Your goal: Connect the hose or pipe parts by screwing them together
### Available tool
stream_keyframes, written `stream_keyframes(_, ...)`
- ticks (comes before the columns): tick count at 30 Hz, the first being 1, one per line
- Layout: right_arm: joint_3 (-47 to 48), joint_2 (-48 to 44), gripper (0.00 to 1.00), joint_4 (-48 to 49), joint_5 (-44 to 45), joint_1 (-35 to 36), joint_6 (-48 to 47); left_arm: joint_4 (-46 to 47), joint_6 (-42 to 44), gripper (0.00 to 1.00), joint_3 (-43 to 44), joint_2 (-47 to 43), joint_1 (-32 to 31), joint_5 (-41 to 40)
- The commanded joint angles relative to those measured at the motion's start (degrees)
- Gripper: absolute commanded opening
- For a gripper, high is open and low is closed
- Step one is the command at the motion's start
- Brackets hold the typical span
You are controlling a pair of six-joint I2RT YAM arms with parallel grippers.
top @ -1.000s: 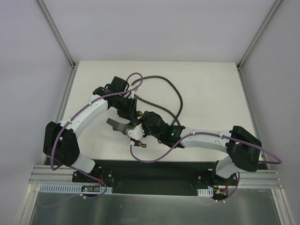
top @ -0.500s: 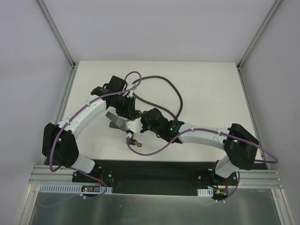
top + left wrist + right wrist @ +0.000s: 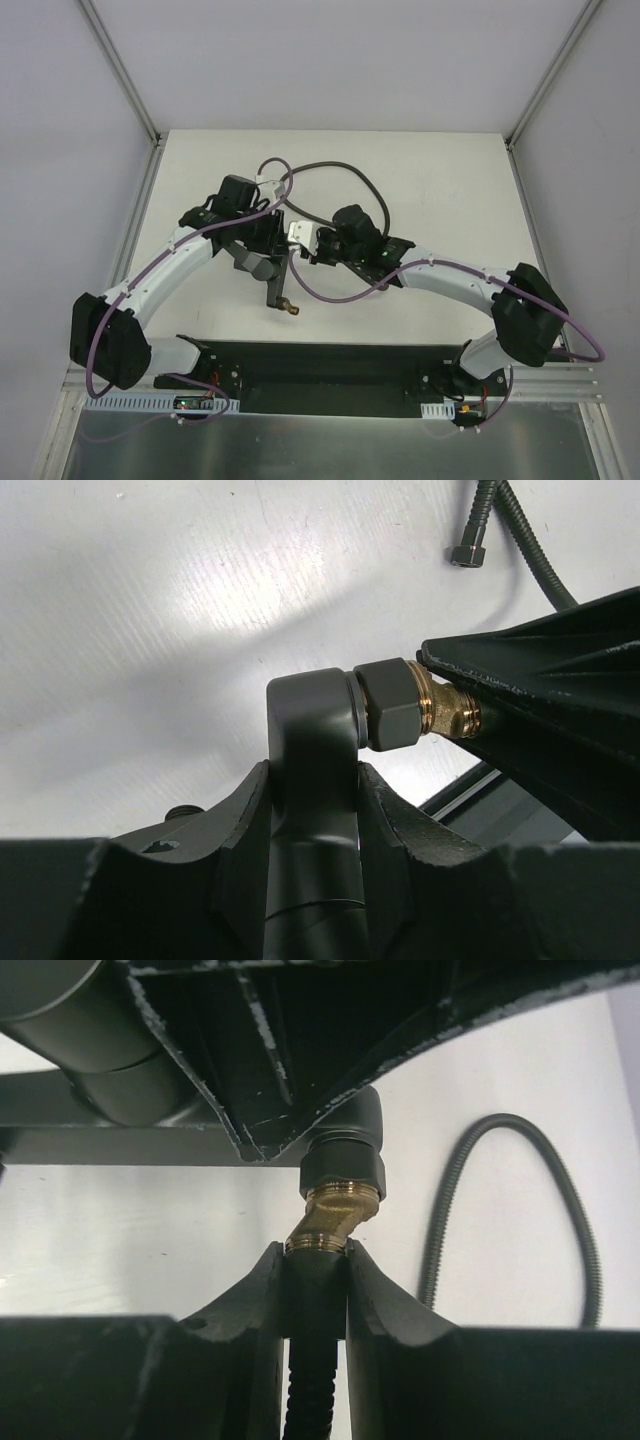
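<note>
Cross-threading risk from brass joint (image 3: 335,1215) tilted just above right gripper (image 3: 315,1252), out of line with nut (image 3: 343,1170). Hose end (image 3: 316,1295) pinched in right gripper's near-shut jaws; T-fitting (image 3: 310,710) clamped in left gripper (image 3: 312,770), nut just right of its fingertips. Likely to jam if turned askew.

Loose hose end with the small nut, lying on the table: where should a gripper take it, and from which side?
Grip the ribbed hose just behind its nut, coming straight down from above with fingers either side. It seems to lie flat on the table, so only the top is open, and the nut stays free to turn.
</note>
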Motion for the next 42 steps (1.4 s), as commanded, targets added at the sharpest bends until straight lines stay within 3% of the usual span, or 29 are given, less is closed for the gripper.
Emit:
stream_keyframes(1,-0.7,0.0,0.01,5.0,-12.3,-1.7,12.2,13.5,0.8,0.0,0.0,-5.7,-1.0,6.0)
stream_keyframes(14,2.4,4.2,0.01,10.2,-30.5,-8.6,36.8,22.0,4.1,0.0,-6.9,-11.2,-1.9,-3.0)
stream_keyframes(20,0.3,6.6,0.01,24.1,-40.3,-11.8,52.1,25.8,3.8,0.0,-9.1,-11.6,-1.9,-6.7)
stream_keyframes(25,-1.7,10.2,0.01,40.9,-46.4,-14.5,72.1,28.6,3.3,0.0,-10.4,-12.1,-1.8,-10.4)
stream_keyframes(28,-3.8,10.0,0.2,42.9,-46.5,-15.2,72.5,27.9,2.8,0.0,-10.0,-11.3,-1.8,-11.1)
stream_keyframes(31,-6.4,7.8,0.5,41.5,-43.8,-16.2,69.5,23.0,2.4,0.0,-8.6,-9.6,-1.6,-11.0)
stream_keyframes(34,-8.6,4.9,0.6,39.3,-40.5,-17.5,67.9,15.2,2.7,0.0,-5.5,-6.7,-1.4,-12.2)
stream_keyframes(36,-8.8,2.5,0.68,34.3,-38.0,-18.4,66.2,12.0,3.1,0.0,-4.2,-5.8,-1.0,-12.9)
stream_keyframes(38,-8.9,0.5,0.9,27.8,-36.2,-18.6,62.3,7.9,2.8,0.0,-3.5,-5.7,-0.5,-15.3)
stream_keyframes(39,-8.9,-1.6,0.96,25.4,-35.0,-18.9,61.1,6.7,2.8,0.0,-3.3,-5.7,-0.1,-15.7)
stream_keyframes(42,-7.5,-5.3,0.96,14.7,-28.4,-18.9,56.1,1.9,3.2,0.0,-1.9,-4.3,2.3,-15.8)
